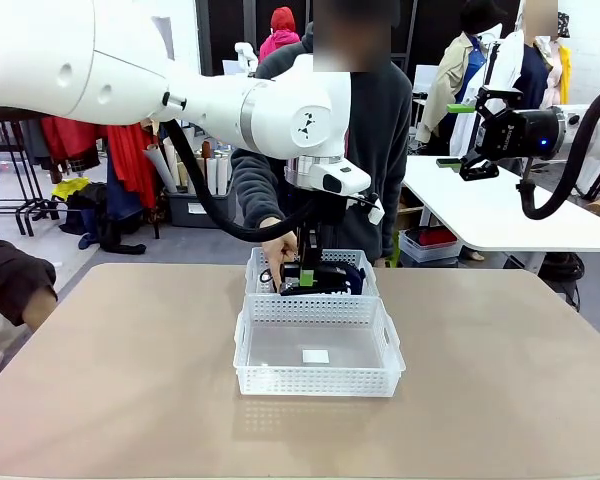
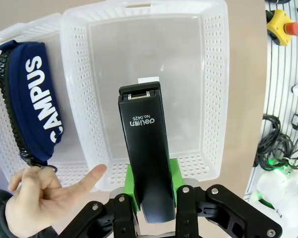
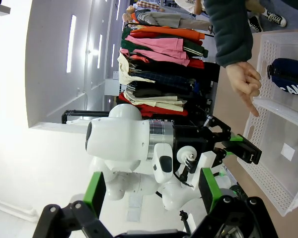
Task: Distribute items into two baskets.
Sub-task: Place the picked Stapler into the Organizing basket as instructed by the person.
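Left fingers (image 2: pixel 150 208) clamped on black stapler (image 2: pixel 145 148) printed "deli", above an empty white basket (image 2: pixel 216 74); right fingers (image 3: pixel 149 193) apart, empty.

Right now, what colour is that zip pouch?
Navy blue with white lettering; the pouch shows best in the left wrist view.

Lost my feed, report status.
Left gripper shut on stapler above empty basket. Right gripper open, raised. Pouch in other basket; person's hand pointing nearby.

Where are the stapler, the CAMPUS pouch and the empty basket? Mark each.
stapler (image 2: pixel 148 148), left wrist view, middle of its black top.
CAMPUS pouch (image 2: pixel 39 94), left wrist view, on the white lettering.
empty basket (image 2: pixel 211 79), left wrist view, its perforated side wall.
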Controlling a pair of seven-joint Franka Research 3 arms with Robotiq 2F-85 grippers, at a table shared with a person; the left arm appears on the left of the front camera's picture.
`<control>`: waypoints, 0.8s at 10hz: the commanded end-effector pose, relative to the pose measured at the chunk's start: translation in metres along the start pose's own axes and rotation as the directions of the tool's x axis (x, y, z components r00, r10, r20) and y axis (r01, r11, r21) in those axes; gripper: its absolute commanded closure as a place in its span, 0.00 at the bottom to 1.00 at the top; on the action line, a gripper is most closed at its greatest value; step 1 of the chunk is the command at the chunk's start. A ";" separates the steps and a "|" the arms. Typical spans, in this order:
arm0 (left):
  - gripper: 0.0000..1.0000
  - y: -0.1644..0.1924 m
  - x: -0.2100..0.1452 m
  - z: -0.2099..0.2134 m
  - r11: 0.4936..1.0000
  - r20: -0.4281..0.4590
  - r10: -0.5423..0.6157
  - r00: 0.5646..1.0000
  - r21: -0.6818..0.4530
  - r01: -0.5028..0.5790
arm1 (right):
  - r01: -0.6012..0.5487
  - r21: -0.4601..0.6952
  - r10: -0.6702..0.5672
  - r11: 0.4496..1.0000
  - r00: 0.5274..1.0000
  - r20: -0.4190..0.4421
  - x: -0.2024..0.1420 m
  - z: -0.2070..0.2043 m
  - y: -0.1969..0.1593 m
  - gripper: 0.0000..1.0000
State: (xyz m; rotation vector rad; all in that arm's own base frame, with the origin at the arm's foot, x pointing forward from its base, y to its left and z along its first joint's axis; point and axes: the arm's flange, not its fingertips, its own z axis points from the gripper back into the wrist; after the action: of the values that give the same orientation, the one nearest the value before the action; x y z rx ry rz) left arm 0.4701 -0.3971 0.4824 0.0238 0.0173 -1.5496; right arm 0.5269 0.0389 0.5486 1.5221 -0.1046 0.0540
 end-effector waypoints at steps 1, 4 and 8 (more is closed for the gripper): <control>1.00 0.001 -0.002 0.002 1.000 -0.004 0.002 1.000 0.001 -0.002 | -0.001 0.002 0.001 1.000 1.000 0.001 -0.001 0.000 0.002 0.00; 1.00 -0.002 0.003 -0.007 0.998 -0.047 -0.068 0.997 0.012 0.069 | -0.001 0.002 0.001 1.000 1.000 0.001 -0.001 0.000 0.002 0.00; 1.00 0.002 0.012 -0.047 0.985 -0.066 -0.169 0.983 0.013 0.170 | -0.001 0.002 0.001 1.000 1.000 0.001 -0.001 0.000 0.002 0.00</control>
State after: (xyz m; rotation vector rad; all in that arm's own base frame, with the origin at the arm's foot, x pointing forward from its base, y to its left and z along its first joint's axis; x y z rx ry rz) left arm 0.4711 -0.4091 0.4470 0.0757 0.0740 -1.6809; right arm 0.5269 0.0389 0.5487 1.5221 -0.1046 0.0540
